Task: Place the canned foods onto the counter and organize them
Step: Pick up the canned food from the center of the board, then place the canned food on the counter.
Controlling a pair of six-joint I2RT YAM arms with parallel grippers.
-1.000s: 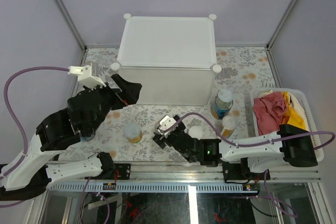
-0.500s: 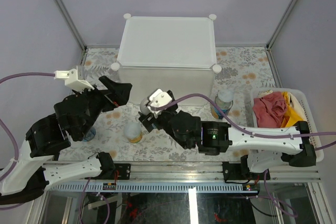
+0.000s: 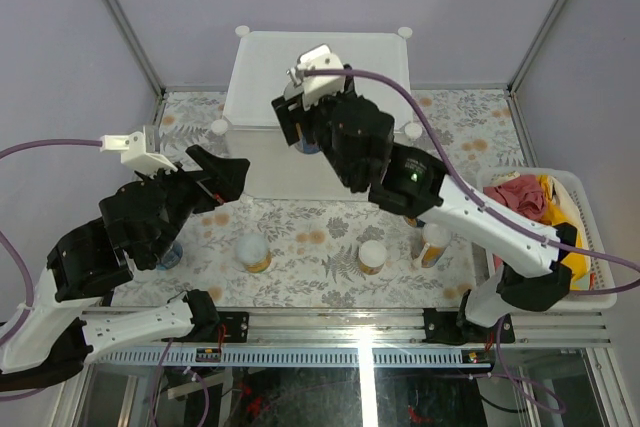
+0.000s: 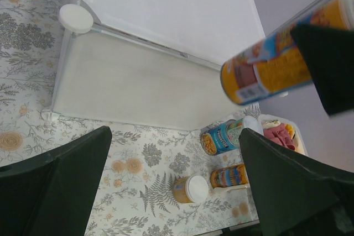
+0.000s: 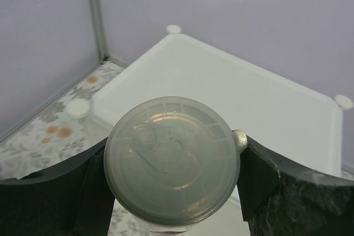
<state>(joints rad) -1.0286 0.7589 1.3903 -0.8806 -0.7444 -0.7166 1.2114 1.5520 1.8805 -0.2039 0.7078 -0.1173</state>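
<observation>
My right gripper [image 3: 305, 127] is shut on a tall yellow-orange can [image 3: 309, 141] and holds it in the air over the front part of the white counter [image 3: 330, 57]. In the right wrist view the can's pale lid [image 5: 171, 158] fills the space between the fingers, above the counter top [image 5: 260, 98]. The left wrist view shows the same can [image 4: 271, 73] tilted, high over the counter [image 4: 166, 9]. My left gripper [image 3: 225, 172] is open and empty, left of the counter. Cans stand on the table: one [image 3: 252, 252], one [image 3: 372, 257], one [image 3: 435, 242], and a blue-labelled tin [image 4: 224, 136].
A white slatted basket [image 3: 595, 209] with red and yellow cloth stands at the right edge. Another can [image 3: 170, 252] is partly hidden under my left arm. Grey walls with metal corner posts close the back and sides. The table has a floral cover.
My right arm has lifted the can from the table in front of the counter and carried it up and away to over the counter. My left gripper has shifted slightly left.
</observation>
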